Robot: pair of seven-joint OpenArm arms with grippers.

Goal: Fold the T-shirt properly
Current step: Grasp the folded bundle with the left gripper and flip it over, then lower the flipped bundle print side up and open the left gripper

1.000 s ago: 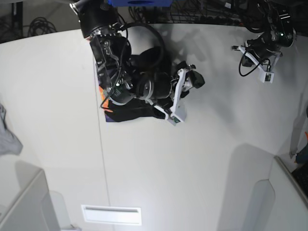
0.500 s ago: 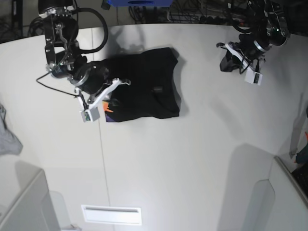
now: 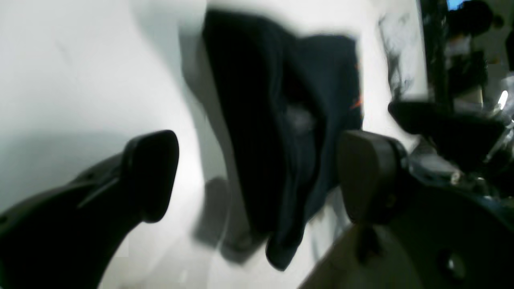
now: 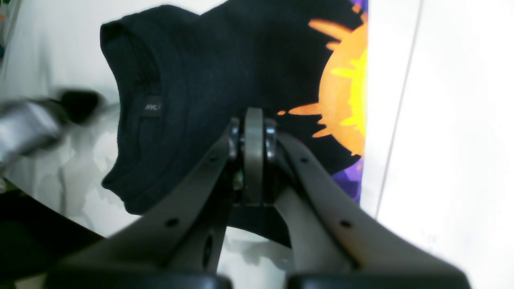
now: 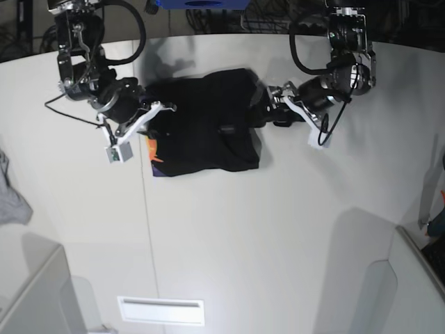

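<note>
Black T-shirt (image 5: 205,125) lies between the wide-spread left claw (image 3: 257,176) and clenched, empty right claw (image 4: 253,132).

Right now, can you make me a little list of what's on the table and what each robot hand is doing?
T-shirt: black, folded into a rough rectangle, flat on the white table
print: orange, yellow and purple, peeking out at one edge
left gripper: open, at the T-shirt's edge, holding nothing
right gripper: shut, at the opposite edge, holding nothing
grey cloth: off at the table's side
</note>
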